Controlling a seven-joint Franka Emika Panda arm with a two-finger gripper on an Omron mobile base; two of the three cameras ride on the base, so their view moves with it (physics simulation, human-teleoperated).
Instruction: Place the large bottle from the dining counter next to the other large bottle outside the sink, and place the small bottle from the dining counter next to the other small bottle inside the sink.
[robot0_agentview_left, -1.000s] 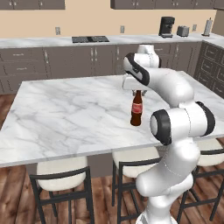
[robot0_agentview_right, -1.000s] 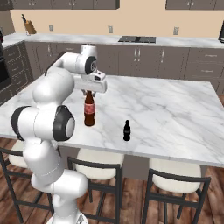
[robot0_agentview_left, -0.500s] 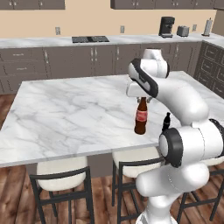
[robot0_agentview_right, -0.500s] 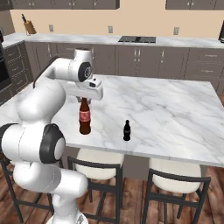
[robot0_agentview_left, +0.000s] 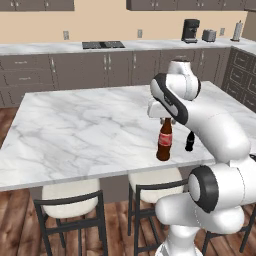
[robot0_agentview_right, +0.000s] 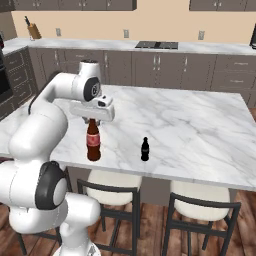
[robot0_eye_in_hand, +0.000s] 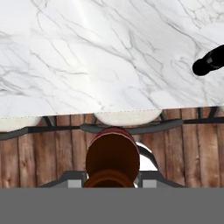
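Bottles tell it: the large bottle (robot0_agentview_right: 93, 141), pinched at its neck by the gripper (robot0_agentview_right: 91, 119), has been carried toward the near edge of the dining counter (robot0_agentview_right: 200, 125), while to its right the small bottle (robot0_agentview_right: 144, 149) stays put, so 2 placements remain.

No legible text or labels
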